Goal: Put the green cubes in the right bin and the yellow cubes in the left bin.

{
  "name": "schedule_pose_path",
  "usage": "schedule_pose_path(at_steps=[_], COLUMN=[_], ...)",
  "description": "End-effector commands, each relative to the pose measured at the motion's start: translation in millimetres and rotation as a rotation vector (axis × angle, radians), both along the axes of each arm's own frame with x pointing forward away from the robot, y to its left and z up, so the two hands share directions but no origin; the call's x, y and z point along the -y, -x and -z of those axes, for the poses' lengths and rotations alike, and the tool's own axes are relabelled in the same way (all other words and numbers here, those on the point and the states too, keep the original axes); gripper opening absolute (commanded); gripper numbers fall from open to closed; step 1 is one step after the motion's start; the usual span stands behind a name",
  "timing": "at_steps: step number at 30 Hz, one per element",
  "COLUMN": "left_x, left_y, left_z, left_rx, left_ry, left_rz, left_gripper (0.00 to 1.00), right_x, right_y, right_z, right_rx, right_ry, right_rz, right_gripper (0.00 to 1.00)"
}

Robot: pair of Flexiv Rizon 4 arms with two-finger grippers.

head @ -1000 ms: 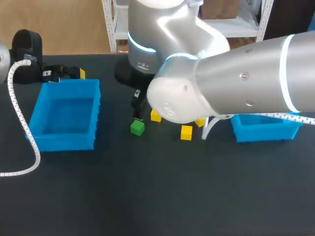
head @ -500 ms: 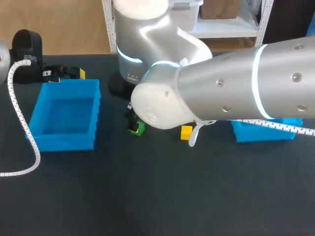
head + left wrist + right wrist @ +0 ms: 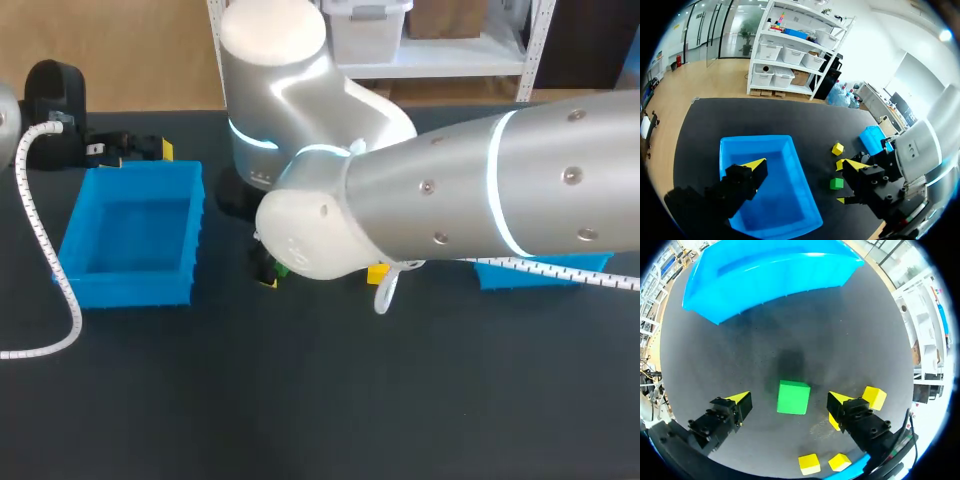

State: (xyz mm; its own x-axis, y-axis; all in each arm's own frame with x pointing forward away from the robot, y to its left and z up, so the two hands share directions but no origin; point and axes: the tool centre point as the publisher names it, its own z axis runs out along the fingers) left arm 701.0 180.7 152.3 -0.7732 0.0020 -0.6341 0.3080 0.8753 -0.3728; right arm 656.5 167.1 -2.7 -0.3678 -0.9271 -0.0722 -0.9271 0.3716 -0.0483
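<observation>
Right-arm jaws stand open, straddling the green cube (image 3: 793, 397) on the bench (image 3: 840, 330), left of centre in the head view, touching neither side. We should lower squarely, close on its flat faces, then carry it to the right bin (image 3: 530, 274).

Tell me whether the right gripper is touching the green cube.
Apart. The right wrist view shows the green cube between the right gripper's open fingers, with bare table on both sides of it.
</observation>
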Motion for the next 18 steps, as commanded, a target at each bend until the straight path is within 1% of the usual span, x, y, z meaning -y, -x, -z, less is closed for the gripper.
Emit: schedule_pose_path(at_steps=[1,2,14,18], left_x=[-2.0,-2.0,-2.0,-2.0], left_y=[0.2,0.2,0.2,0.2], left_z=[1.5,1.5,1.5,1.5], left_rx=[0.006,0.006,0.006,0.006], left_ry=[0.008,0.008,0.008,0.008], left_rz=[0.006,0.006,0.006,0.006], left_gripper=[1.00,1.00,1.00,1.00], right_x=[0.3,0.4,-2.5,-3.2], right_y=[1.2,1.7,-1.8,-6.8], right_z=[4.3,5.1,10.9,6.3], right_rx=[-0.001,-0.001,0.010,0.018], right_ry=[0.003,0.004,0.021,0.020], right_rz=[0.005,0.005,0.040,0.045], right_gripper=[0.16,0.00,0.00,0.00])
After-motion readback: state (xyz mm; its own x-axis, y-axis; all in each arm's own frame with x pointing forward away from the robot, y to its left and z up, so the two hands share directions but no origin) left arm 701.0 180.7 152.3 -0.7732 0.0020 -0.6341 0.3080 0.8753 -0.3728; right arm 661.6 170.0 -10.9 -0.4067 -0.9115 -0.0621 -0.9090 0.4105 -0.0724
